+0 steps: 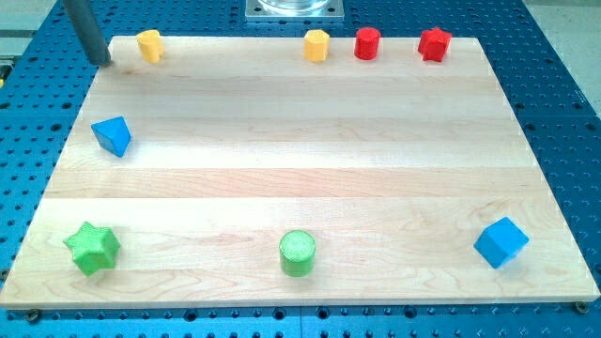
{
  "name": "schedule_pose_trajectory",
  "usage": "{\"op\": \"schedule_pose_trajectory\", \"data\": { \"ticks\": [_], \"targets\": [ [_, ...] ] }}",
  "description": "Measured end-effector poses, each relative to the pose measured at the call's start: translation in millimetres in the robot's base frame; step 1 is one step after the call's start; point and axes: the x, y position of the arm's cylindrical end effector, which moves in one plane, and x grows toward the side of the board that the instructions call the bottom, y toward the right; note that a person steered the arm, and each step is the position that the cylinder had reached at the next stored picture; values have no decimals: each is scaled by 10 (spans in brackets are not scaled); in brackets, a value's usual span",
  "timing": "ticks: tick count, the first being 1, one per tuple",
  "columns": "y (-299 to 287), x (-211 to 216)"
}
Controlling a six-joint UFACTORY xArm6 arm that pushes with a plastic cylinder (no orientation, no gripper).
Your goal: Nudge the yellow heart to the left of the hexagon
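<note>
In the camera view, my tip (pixel 100 60) sits at the board's top-left corner, holding nothing, just left of the yellow heart (pixel 149 44). The yellow hexagon (pixel 316 44) lies well apart to the right along the top edge. The heart looks light, rigid and likely to spin; I'd push its flat side squarely. I count two yellow, two red, two blue, two green blocks.
</note>
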Motion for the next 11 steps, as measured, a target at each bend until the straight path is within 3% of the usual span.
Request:
{"op": "schedule_pose_trajectory", "data": {
  "ticks": [2,3,5,8,11],
  "targets": [
    [1886,-1],
    [2103,2],
    [1969,6],
    [2355,26],
    [2223,181]
  ]
}}
